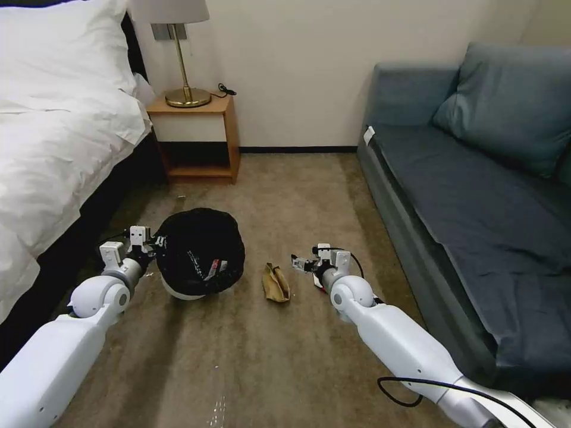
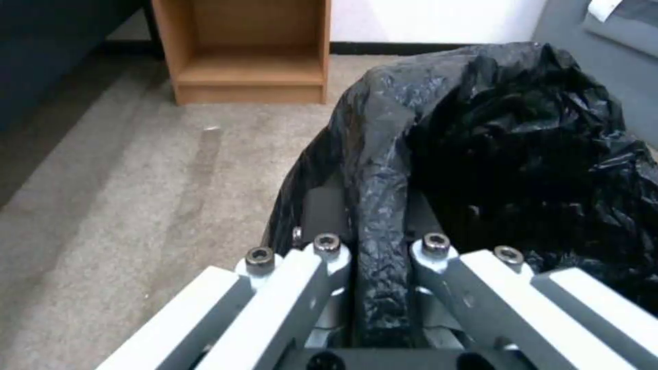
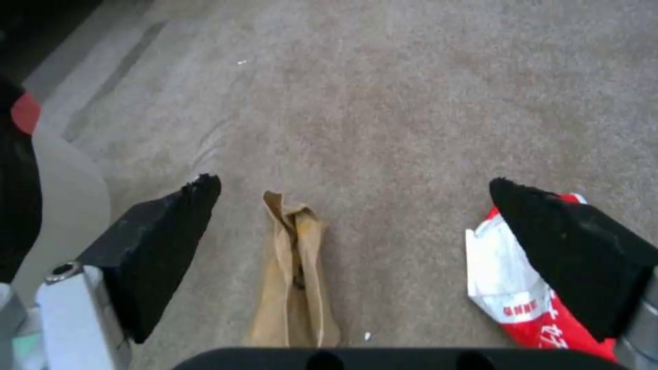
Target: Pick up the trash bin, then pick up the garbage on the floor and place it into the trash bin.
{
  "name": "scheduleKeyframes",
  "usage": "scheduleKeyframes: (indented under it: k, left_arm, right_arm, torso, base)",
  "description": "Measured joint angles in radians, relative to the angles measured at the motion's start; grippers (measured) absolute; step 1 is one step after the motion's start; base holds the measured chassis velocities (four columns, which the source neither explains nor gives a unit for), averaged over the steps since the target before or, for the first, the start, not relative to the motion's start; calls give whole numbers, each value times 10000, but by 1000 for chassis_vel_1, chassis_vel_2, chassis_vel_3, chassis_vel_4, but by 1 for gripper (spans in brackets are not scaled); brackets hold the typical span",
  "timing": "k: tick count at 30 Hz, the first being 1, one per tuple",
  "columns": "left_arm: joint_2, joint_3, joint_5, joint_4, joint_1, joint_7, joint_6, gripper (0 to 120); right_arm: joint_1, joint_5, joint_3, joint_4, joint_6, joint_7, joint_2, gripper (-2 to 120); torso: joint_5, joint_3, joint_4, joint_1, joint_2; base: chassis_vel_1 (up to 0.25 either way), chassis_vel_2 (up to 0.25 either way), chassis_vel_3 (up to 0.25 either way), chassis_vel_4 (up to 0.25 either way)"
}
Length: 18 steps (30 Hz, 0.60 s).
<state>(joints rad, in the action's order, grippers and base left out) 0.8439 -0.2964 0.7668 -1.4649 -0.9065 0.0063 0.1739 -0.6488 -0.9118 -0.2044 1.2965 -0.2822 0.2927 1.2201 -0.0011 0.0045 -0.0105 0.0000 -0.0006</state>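
Left gripper (image 2: 377, 257) clamped on the bag-wrapped rim of the trash bin (image 1: 201, 252), left of centre on the floor (image 1: 285, 196). Bin reads as tilted toward the camera in head view; white base low, can't tell if it's clear of the carpet. Something with red print already visible inside the bag.

Right gripper (image 3: 357, 226) spread wide and holding nothing, low over the carpet just right of the crumpled brown paper bag (image 3: 295, 277). Red-and-white packet (image 3: 528, 293) lying under the right-hand finger (image 3: 569, 246).

Judgement, for a clean pick:
- Centre on one item only. Paper bag sits nearer the left finger in the wrist view, so shift left before closing.
- Avoid catching the packet with the other finger.
- Close across the bag's narrow width; crumpled paper should compress easily.
- Keep bin mouth up and near for a short transfer.
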Motion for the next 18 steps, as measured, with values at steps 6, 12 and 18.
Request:
scheduleKeyframes:
  k: [6,12,18]
  left_arm:
    - [-14,-7,-1,0,2,8,-4,4]
    - [-63,-88,-1,-28,-69,35,-6,4]
    - [-87,-142,0,-67,-129,64,-10,4]
  right_arm:
    - [-2,44,-25,-26,17,-18,22,100]
    - [-4,72,-46,-43,18,-17,74,100]
    - [-13,93,-72,-43,18,-5,110,100]
  torso:
    - [0,0,0,0,0]
    - [0,0,2,0,0]
    - [0,0,1,0,0]
  base:
    - [-30,20,23,-23]
    - [-31,28,36,-38]
    - [-33,42,26,-34]
